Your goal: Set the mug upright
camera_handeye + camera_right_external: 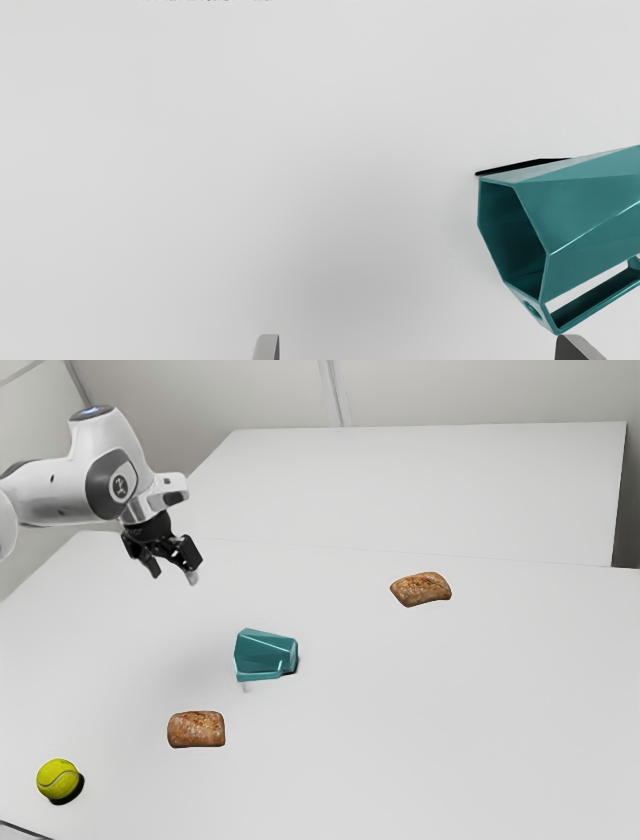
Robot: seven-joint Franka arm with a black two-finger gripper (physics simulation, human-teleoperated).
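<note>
Spread wide, the hand hangs apart from the tipped mug, which, being tapered, could slide out if gripped off-centre and lifted.

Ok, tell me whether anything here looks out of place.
The teal mug lies on its side, its open mouth toward the exterior view's left; that looks odd, as mugs normally stand upright. I see no spill or damage, and the tennis ball and both bread rolls look ordinary.

Mug, rolls, ball on table
</note>
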